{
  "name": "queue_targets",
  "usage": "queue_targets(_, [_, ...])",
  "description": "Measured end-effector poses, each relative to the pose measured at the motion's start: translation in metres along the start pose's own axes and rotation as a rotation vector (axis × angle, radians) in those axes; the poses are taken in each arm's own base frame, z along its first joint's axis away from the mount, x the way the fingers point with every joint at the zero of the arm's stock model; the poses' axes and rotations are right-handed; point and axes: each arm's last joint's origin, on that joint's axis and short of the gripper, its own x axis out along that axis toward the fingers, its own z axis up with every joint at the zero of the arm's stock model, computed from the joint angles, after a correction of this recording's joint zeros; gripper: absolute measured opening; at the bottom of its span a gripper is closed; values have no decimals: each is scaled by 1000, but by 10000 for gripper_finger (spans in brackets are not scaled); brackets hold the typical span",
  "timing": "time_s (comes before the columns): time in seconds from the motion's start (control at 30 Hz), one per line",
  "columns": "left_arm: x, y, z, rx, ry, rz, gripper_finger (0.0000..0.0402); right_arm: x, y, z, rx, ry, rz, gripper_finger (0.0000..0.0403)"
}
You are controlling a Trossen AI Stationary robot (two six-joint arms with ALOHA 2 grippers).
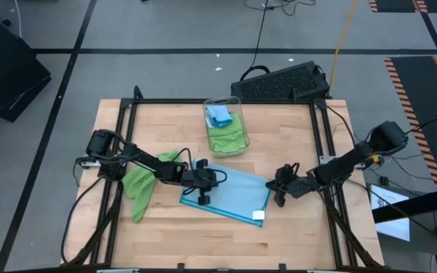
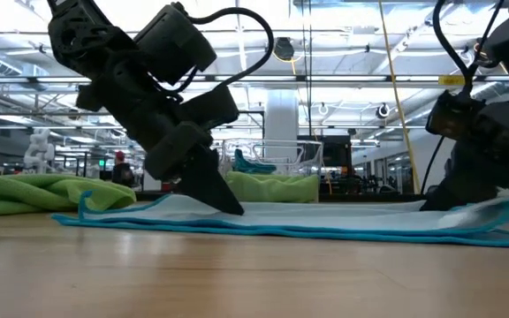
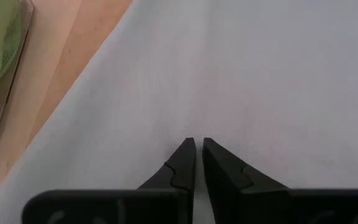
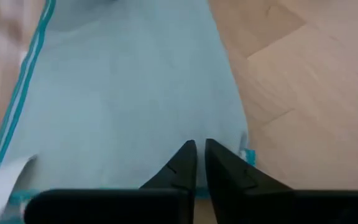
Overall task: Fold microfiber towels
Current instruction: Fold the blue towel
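Note:
A light blue towel (image 1: 234, 196) with teal edging lies flat on the wooden table, a white tag (image 1: 258, 215) at its near right corner. My left gripper (image 1: 202, 194) is shut, its tips down on the towel's left part. My right gripper (image 1: 278, 197) is shut at the towel's right edge. A lime green towel (image 1: 141, 186) lies heaped under my left arm. At the back centre a clear bin (image 1: 237, 106) holds more green and blue towels. My left gripper presses its shut fingertips (image 3: 188, 155) down on the towel's upper face (image 3: 197, 127), slanting down from the table's left. The cloth lies flat under them. My right gripper pinches the towel's right edge (image 4: 238, 146) beside a teal-edged corner, slanting down from the table's right. That end (image 2: 506, 208) curls up slightly; the rest lies on the table.
A black metal frame (image 1: 321, 144) borders the table top. A black case (image 1: 279, 82) sits beyond the far edge. Bare wood (image 1: 173, 243) lies along the near side.

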Motion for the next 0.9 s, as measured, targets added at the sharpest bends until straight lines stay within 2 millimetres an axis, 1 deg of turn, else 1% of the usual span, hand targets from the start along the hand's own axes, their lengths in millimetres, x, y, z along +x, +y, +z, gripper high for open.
queue_targets(0.07, [-5,-2,2,7,-3,0,35,-2,1,1,-9,9,15,20])
queue_targets(0.2, [-22,-6,10,30,-28,-6,35,-6,4,7,-49,-29,58,18])
queue_targets(0.3, [-39,-10,25,26,-122,-23,35,-10,7,13,-58,-88,74,18])
queue_targets(0.37, [-43,-14,32,21,-186,-35,35,-12,8,17,-66,-139,64,18])
queue_targets(0.43, [-45,-20,33,20,-221,-44,35,-12,8,20,-74,-187,40,18])
queue_targets(0.53, [-48,-33,45,8,-373,-85,35,-11,9,21,-97,-217,27,18])
queue_targets(0.63, [-40,-48,50,8,-438,-96,35,-9,8,21,-128,-226,11,18])
queue_targets(0.7, [-32,-58,51,20,-420,-79,35,-7,9,20,-139,-226,5,18])
queue_targets(0.73, [-27,-64,58,17,-441,-82,35,-6,8,19,-152,-217,-1,18])
queue_targets(0.8, [-14,-74,64,24,-441,-90,35,-4,9,17,-165,-209,13,18])
queue_targets(0.9, [13,-92,76,49,-437,-118,35,0,10,15,-180,-207,20,18])
